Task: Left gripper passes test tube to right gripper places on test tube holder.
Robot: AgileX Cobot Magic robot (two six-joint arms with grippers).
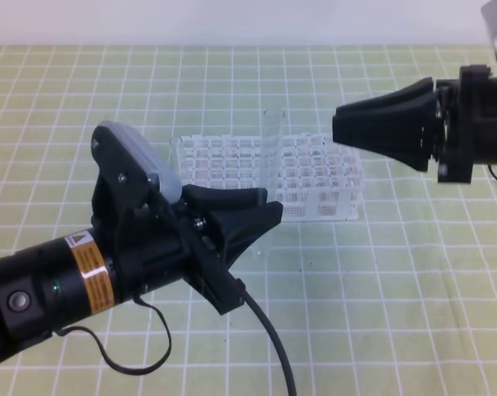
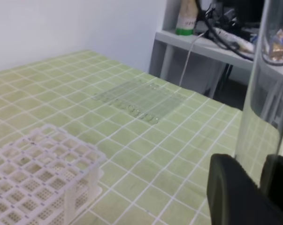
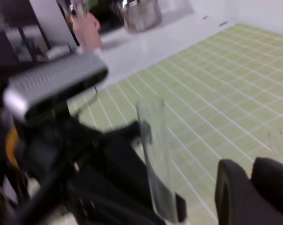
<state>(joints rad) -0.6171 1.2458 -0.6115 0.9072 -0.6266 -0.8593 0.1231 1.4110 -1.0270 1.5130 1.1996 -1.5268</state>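
Observation:
The test tube (image 1: 271, 140) stands upright in the air in front of the white test tube holder (image 1: 314, 177), its lower end pinched by my left gripper (image 1: 269, 216), which is shut on it. In the left wrist view the tube (image 2: 265, 84) rises between the left gripper's (image 2: 261, 173) black fingers, and the holder (image 2: 33, 173) lies at lower left. My right gripper (image 1: 337, 128) points left at the tube's upper part, a short gap away and not touching. The right wrist view shows the right gripper (image 3: 249, 183) with fingers slightly parted and empty, and the tube (image 3: 155, 154) ahead.
A green gridded mat (image 1: 396, 289) covers the table. A black cable (image 1: 273, 346) trails from the left arm toward the front edge. A flat clear piece with round holes lies on the mat beyond the holder. A shelf (image 2: 202, 42) with clutter stands past the table.

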